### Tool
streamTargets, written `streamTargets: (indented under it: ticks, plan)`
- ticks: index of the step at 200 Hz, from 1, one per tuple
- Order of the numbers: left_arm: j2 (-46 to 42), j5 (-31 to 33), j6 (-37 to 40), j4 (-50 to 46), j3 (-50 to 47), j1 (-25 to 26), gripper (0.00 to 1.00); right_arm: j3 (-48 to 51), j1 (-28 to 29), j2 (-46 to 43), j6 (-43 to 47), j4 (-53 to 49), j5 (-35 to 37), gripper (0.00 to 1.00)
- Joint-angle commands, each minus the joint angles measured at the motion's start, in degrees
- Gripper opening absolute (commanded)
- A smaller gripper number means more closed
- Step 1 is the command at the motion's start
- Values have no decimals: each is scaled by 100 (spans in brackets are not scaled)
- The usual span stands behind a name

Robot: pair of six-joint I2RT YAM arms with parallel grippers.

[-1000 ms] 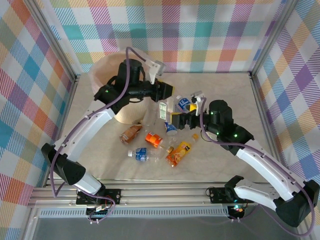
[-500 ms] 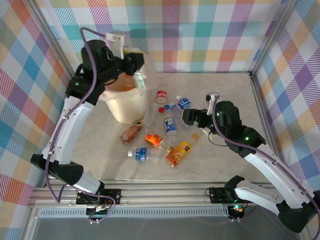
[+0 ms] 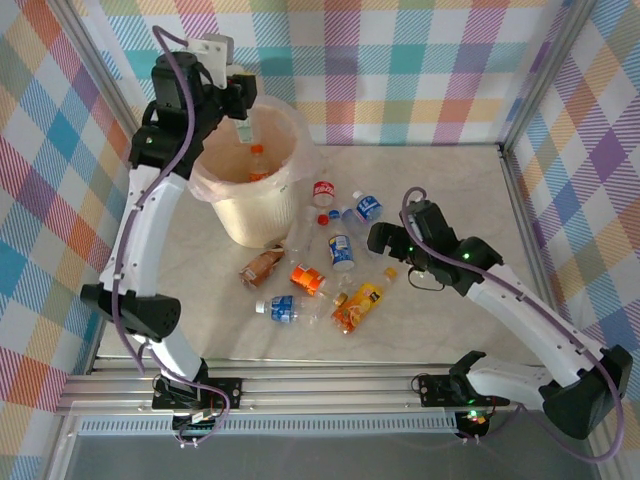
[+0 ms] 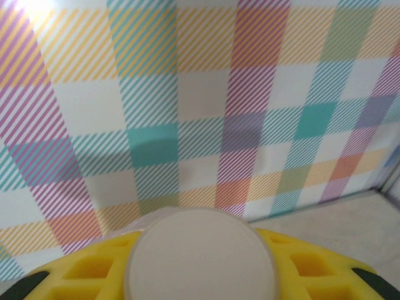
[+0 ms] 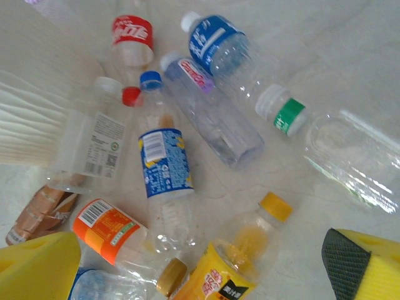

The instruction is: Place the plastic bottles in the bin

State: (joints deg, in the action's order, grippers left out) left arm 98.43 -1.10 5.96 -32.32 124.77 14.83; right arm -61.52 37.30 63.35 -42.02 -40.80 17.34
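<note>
The left jaws are closed on a bottle (image 4: 201,259). In the left wrist view its pale round end sits squeezed between the yellow fingers (image 4: 300,269), with the checked wall (image 4: 187,112) behind. From above, these jaws sit high on the raised left arm (image 3: 150,215), over the far side of the bin (image 3: 245,225), and the bottle hangs from them above the opening. The bin stands at the far left of the desk (image 3: 450,180), lined with a thin bag. An orange-capped bottle (image 3: 258,163) lies inside it.

The right jaws stand wide open and grip nothing. The right wrist view shows one yellow finger at its lower left and one with a black pad (image 5: 340,256) at its lower right. On the right arm (image 3: 530,310), they hover over the bottles scattered on the desk just right of the bin.

Below them lie:
- a blue-and-yellow labelled bottle (image 5: 164,165)
- an orange-labelled bottle (image 5: 109,231)
- a yellow bottle (image 5: 240,259)
- a clear bottle with a green band (image 5: 331,144)
- a blue-labelled bottle (image 5: 219,44)
- a red-labelled bottle (image 5: 132,34)
- a brown bottle (image 5: 40,212), which is nearest the bin
</note>
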Motion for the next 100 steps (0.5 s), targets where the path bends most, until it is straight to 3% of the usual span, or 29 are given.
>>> streamTargets:
  ticks: [1,100]
  plan:
    - [248,130,371,-260,214,-136,3,-77,-35,87,-406,-320,-7,100]
    - [1304,405,857,-866,239,-192,3,639,-41,191,-1459,-375,-924,100]
